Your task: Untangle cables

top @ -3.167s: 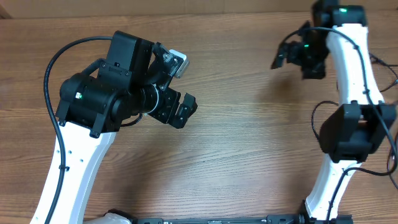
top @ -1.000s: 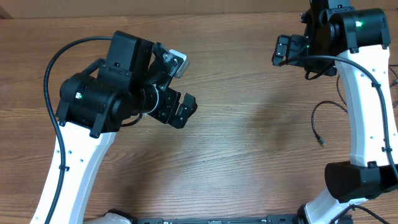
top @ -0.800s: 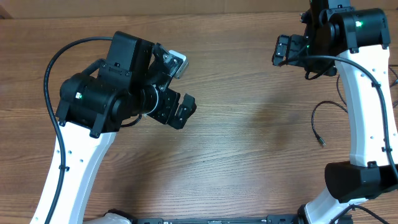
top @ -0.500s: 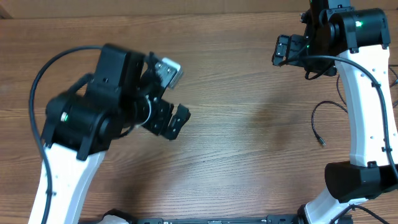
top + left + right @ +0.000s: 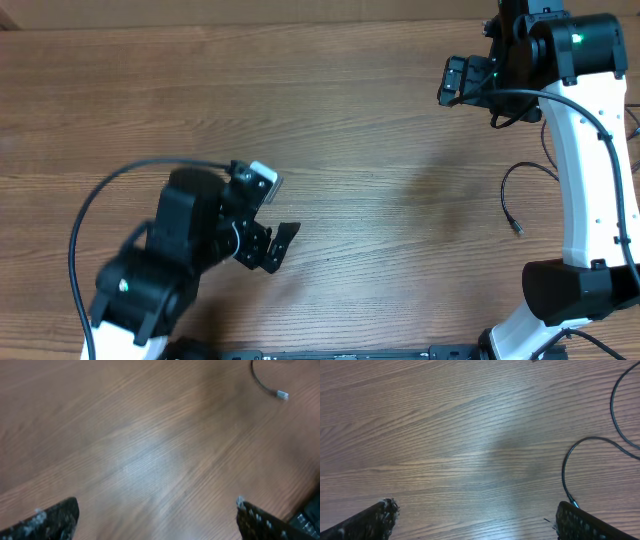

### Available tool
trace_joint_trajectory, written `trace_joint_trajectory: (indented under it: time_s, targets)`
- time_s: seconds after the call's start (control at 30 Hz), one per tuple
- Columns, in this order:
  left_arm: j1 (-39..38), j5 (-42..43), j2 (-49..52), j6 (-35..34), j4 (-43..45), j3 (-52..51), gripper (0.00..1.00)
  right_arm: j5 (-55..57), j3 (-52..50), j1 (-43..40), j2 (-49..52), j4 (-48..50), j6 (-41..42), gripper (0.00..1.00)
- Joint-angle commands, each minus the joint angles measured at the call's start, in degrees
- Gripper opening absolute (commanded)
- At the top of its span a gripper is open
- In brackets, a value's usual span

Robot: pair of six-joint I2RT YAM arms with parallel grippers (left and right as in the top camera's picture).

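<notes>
One thin black cable curves across the wooden table at the right, ending in a small plug beside the right arm. More thin cords trail off the right edge. My right gripper hangs open at the far right, well behind that cable. The right wrist view shows the cable running under the right fingertip of the empty gripper. My left gripper is open and empty at the near left. The left wrist view shows it far from a silver-tipped cable end.
Bare wooden tabletop lies between the two arms. The right arm's white link stands along the right side, over part of the cords. A thick black robot wire loops off the left arm.
My left arm has drawn back toward the near-left corner, its gripper still open. The right arm stretched out earlier and has held still for the last second.
</notes>
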Motion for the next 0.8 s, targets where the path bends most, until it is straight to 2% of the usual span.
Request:
trace_joint_trajectory:
  time_s: [0.0, 0.5, 0.77]
  targets:
    - [0.3, -0.5, -7.0, -2.7, 6.9, -9.4, 1.0, 0.4, 0.1, 0.2, -0.3, 0.3, -0.4, 1.0]
    - [2.1, -0.3, -28.7, -11.5, 47.1, -38.8, 0.99, 0.4, 0.1, 0.2, -0.3, 0.3, -0.4, 1.0]
    - [5.9, -0.5, -36.9, -11.9, 62.7, -47.5, 1.0, 0.4, 0.1, 0.2, -0.3, 0.3, -0.4, 1.0]
